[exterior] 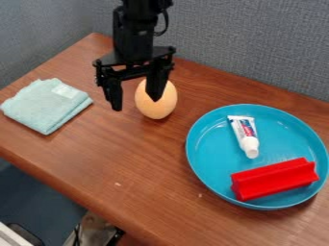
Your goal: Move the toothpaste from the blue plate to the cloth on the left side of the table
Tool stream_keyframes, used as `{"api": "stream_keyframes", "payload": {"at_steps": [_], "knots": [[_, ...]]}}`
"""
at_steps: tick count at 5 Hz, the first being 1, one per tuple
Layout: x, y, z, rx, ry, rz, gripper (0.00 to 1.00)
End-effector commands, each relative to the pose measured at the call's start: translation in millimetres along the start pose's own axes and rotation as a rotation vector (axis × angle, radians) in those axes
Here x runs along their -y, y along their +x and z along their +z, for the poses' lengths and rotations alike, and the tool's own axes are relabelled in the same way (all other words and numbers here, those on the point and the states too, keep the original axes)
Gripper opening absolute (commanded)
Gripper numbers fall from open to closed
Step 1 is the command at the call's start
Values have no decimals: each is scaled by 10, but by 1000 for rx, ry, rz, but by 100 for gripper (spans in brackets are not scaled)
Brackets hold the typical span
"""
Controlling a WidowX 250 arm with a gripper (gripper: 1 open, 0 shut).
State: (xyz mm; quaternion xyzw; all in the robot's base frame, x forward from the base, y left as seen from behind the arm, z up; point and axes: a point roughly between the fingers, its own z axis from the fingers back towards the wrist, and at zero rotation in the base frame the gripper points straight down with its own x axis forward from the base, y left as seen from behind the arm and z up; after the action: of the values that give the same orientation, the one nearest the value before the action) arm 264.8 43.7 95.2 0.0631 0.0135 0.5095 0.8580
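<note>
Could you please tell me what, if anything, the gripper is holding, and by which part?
Nothing; the gripper is open, with no object between its fingers.

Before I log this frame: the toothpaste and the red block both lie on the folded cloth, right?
Not quite: the camera view shows the toothpaste and the red block both lying on the blue plate, not the folded cloth.
</note>
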Motion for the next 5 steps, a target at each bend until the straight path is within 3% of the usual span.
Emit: {"api": "stream_keyframes", "payload": {"at_steps": [1,2,3,5], "knots": [[32,-35,4,18,4,-3,100],[125,-198,14,18,13,-34,100],[306,-465,60,11,13,-89,100],[702,-1061,108,-29,-16,-222,100]]}}
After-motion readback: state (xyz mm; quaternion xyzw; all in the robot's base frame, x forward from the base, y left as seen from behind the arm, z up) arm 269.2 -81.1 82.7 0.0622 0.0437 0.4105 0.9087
